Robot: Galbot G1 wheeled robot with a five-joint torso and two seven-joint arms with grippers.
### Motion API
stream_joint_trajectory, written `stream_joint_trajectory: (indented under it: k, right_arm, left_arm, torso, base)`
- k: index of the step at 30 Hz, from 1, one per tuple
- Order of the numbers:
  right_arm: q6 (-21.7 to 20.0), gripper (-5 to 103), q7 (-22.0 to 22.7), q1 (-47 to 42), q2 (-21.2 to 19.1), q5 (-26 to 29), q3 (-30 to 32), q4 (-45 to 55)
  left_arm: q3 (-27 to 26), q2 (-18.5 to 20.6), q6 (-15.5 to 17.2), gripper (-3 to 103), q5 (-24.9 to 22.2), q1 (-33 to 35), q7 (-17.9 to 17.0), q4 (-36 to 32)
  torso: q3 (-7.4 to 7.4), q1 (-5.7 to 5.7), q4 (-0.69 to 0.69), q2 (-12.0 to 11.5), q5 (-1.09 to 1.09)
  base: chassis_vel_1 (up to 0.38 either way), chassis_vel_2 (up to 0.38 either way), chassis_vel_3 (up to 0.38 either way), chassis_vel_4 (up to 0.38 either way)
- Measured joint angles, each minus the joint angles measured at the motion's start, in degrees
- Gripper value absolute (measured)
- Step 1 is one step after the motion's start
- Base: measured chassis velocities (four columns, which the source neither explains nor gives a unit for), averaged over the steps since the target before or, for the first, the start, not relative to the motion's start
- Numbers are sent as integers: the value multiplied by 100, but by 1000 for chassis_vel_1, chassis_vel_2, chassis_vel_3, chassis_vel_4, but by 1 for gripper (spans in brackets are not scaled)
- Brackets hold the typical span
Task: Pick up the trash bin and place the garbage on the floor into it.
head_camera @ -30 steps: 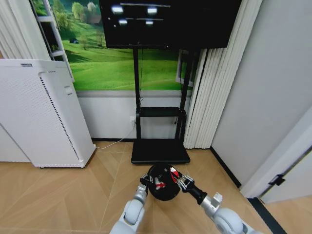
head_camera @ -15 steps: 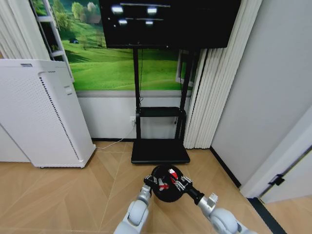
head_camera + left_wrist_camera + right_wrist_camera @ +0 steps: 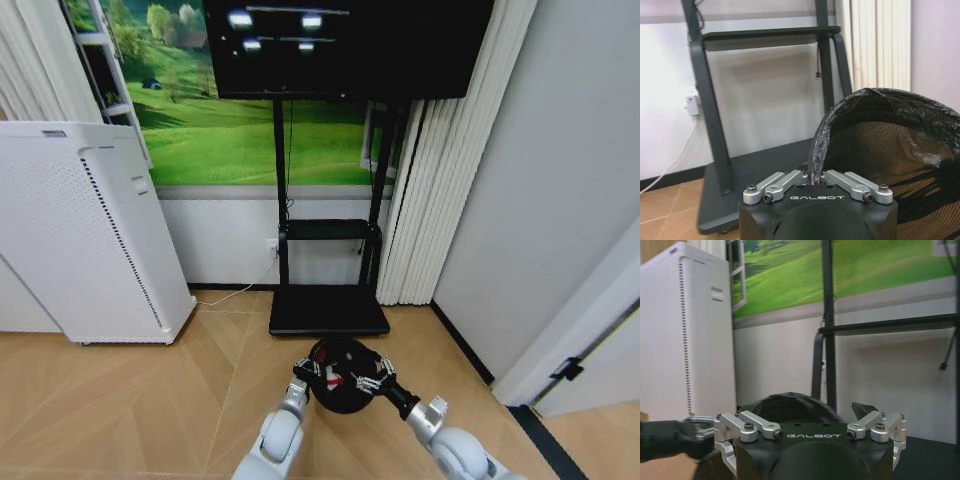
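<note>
"GALBOT" in white on the left gripper (image 3: pixel 812 176) housing, same on the right gripper (image 3: pixel 812 412) housing

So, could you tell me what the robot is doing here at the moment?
The robot is holding the trash bin off the floor in front of the TV stand. The left gripper is clamped on its lined rim; the right gripper, jaws open, sits at the opposite side. A red-and-white wrapper lies inside the bin.

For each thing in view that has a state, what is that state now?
trash bin: held up off the floor, lined with a black bag, red-and-white litter inside.
left gripper: jaws shut on the bin's rim.
right gripper: jaws open, beside the bin.
</note>
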Motion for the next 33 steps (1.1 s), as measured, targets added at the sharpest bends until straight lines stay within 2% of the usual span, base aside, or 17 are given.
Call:
stream_joint_trajectory:
  k: [5, 8, 12, 14, 15, 16, 19, 26, 33]
  right_arm:
    - [-10, 100, 210, 6, 62, 19, 197, -298]
    - [-139, 100, 698, -27, 122, 56, 424, -402]
    - [-247, 100, 924, -20, 237, 98, 584, -490]
    - [-413, 100, 1170, 11, 369, 123, 727, -593]
    - [-564, 100, 1431, 33, 481, 128, 838, -661]
    - [-564, 100, 1431, 33, 481, 128, 838, -661]
    - [-897, 100, 1940, 16, 667, 60, 1127, -744]
    - [-1369, 100, 2304, -164, 771, -283, 1717, -930]
    - [-1905, 100, 2459, -248, 876, -168, 2421, -951]
  left_arm:
    - [-297, 244, 0, 3, -84, 219, 14, -305]
    - [-687, 454, 4, 3, -147, 477, 26, -691]
    - [-965, 549, 38, 3, -217, 607, 25, -950]
    - [-1220, 627, 78, 3, -274, 716, 23, -1193]
    - [-1388, 683, 113, 3, -324, 799, 21, -1370]
    - [-1388, 683, 113, 3, -324, 799, 21, -1370]
    - [-1662, 772, 162, 3, -424, 997, 21, -1679]
    - [-1957, 785, 165, 3, -460, 1355, 31, -1978]
    - [-2001, 671, 132, 3, -415, 1631, 49, -2140]
  torso:
    - [0, 0, 1, 0, 1]
    - [0, 0, 1, 0, 0]
    - [0, 0, 1, 0, -1]
    - [0, -1, 1, 0, 0]
    - [0, -1, 1, 0, 0]
    - [0, -1, 1, 0, 0]
    - [0, -1, 1, 0, 0]
    - [0, -1, 0, 0, 0]
    - [0, -1, 0, 0, 2]
  base:
    - [0, 0, 0, 0]
    - [0, 0, 0, 0]
    - [0, 0, 0, 0]
    - [0, 0, 0, 0]
    - [0, 0, 0, 0]
    - [0, 0, 0, 0]
    - [0, 0, 0, 0]
    - [0, 0, 0, 0]
    - [0, 0, 0, 0]
